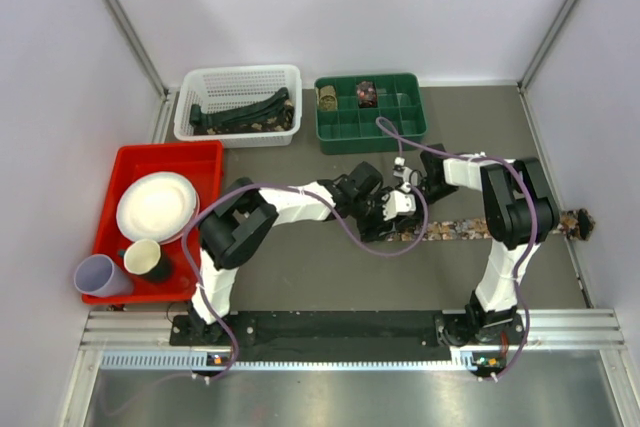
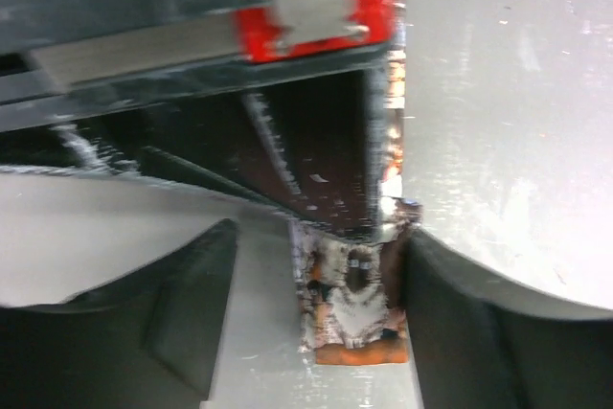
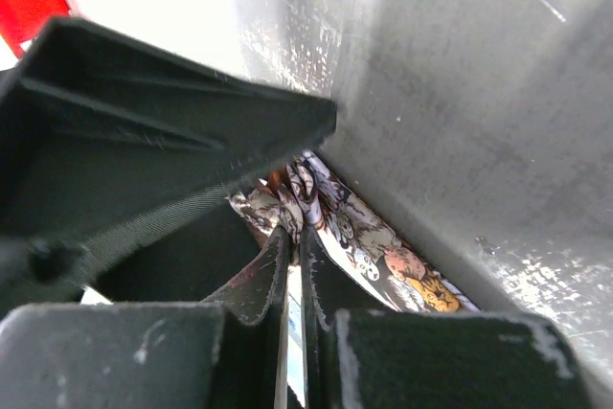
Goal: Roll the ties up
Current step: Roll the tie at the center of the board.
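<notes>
A: Where's the tie?
B: The patterned tie [image 1: 480, 228] lies flat on the table [image 1: 300, 277], a long strip running from mid-table out to the right edge. Its near end sits under both grippers.

A: L arm pose?
B: Base at the near-left. The elbow is folded up just above it, and the forearm is laid out low to the right. The left gripper [image 1: 383, 212] ends mid-table, pointing right, over the strip's end.

A: And R?
B: Roughly a mirror. The upper link stands tall over its base on the right and the forearm reaches left. The right gripper [image 1: 408, 193] meets the other one nose to nose, just in front of the green tray [image 1: 350, 135].

A: Fingers, L side?
B: Spread. In the wrist cam the fingers [image 2: 192, 323] stand apart w/ the tie end btwn them. It's tucked against the finger on the right of that view, w/ a bare gap on the other side. Not clamped.

A: R side?
B: Fingers [image 3: 259, 284] pressed together, only a hairline slit btwn them. Patterned cloth bunches right at the tips. Can't tell whether any of it is caught in the slit.

A: Other ties?
B: Coiled ties [image 1: 367, 94] sit in back-row compartments of the green tray. Dark ties [image 1: 245, 112] are heaped loose in the white basket [image 1: 240, 75] at back left.
</notes>
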Controlling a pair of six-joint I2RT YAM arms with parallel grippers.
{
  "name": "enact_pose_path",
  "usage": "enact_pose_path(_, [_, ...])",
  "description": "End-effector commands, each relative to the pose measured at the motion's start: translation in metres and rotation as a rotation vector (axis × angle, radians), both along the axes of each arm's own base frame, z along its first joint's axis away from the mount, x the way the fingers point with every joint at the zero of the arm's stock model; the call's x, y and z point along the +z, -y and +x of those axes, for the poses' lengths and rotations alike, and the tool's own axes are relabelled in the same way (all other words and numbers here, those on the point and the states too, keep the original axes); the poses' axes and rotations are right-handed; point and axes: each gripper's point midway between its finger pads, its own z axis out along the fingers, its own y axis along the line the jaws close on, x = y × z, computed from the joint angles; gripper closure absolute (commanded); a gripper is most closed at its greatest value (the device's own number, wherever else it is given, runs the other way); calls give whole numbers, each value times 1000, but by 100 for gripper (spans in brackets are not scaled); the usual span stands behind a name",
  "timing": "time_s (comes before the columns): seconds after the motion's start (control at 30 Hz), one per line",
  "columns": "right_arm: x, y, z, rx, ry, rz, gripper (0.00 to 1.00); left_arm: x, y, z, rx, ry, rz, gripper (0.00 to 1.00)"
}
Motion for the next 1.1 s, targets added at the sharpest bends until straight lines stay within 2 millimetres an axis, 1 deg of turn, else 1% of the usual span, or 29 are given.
enact_pose_path(0.0, [16, -5, 8, 17, 61, 48, 100, -53, -46, -26, -40, -66, 220, 37])
enact_pose_path(0.03, [18, -5, 8, 18, 63, 52, 100, -48, -47, -28, -50, -60, 214, 39])
enact_pose_path(0.07, [20, -6, 10, 17, 66, 56, 100, -51, -55, -33, -66, -69, 236, 46])
enact_pose_path(0.17, [22, -7, 11, 16, 68, 61, 100, -55, -67, -38, -81, -76, 276, 59])
enact_pose_path(0.2, [22, -7, 13, 15, 71, 62, 100, -53, -68, -38, -84, -66, 277, 68])
enact_pose_path(0.23, [22, -7, 13, 14, 70, 61, 100, -54, -71, -40, -87, -67, 285, 73])
enact_pose_path(0.27, [21, -7, 12, 16, 67, 59, 100, -53, -72, -40, -95, -64, 285, 76])
enact_pose_path(0.3, [21, -7, 12, 15, 61, 61, 100, -53, -75, -42, -99, -70, 292, 82])
enact_pose_path(0.33, [20, -7, 12, 14, 60, 61, 100, -53, -76, -43, -101, -71, 293, 84])
enact_pose_path(0.37, [20, -8, 11, 17, 59, 62, 100, -52, -76, -44, -104, -75, 289, 84])
enact_pose_path(0.4, [19, -8, 11, 16, 57, 60, 100, -51, -75, -43, -102, -73, 283, 73])
enact_pose_path(0.47, [16, -8, 12, 16, 58, 54, 100, -48, -70, -43, -84, -88, 265, 56])
enact_pose_path(0.5, [15, -7, 12, 16, 56, 51, 100, -46, -67, -42, -76, -89, 253, 51])
enact_pose_path(0.53, [14, -7, 12, 19, 58, 49, 100, -43, -62, -41, -62, -98, 237, 44])
enact_pose_path(0.6, [15, -7, 13, 19, 62, 47, 100, -38, -55, -41, -59, -113, 207, 39])
enact_pose_path(0.63, [15, -7, 13, 22, 64, 46, 100, -35, -50, -39, -57, -109, 191, 34])
enact_pose_path(0.73, [15, -6, 12, 29, 67, 43, 100, -39, -43, -38, -30, -135, 187, 33])
enact_pose_path(0.83, [16, -6, 13, 29, 69, 43, 100, -47, -43, -36, -23, -142, 196, 39])
enact_pose_path(0.87, [16, -6, 13, 30, 70, 43, 100, -49, -44, -37, -25, -143, 204, 45])
enact_pose_path(0.9, [16, -5, 13, 33, 71, 42, 100, -54, -48, -40, -36, -145, 221, 49])
enact_pose_path(0.93, [16, -4, 13, 33, 70, 38, 100, -58, -54, -40, -61, -112, 248, 55])
enact_pose_path(0.97, [16, -3, 14, 34, 76, 33, 100, -62, -59, -43, -73, -104, 269, 63])
enact_pose_path(1.03, [15, 1, 16, 36, 84, 24, 100, -68, -72, -47, -84, -99, 305, 68])
enact_pose_path(1.07, [11, 3, 16, 36, 78, 10, 100, -66, -75, -49, -86, -103, 313, 69])
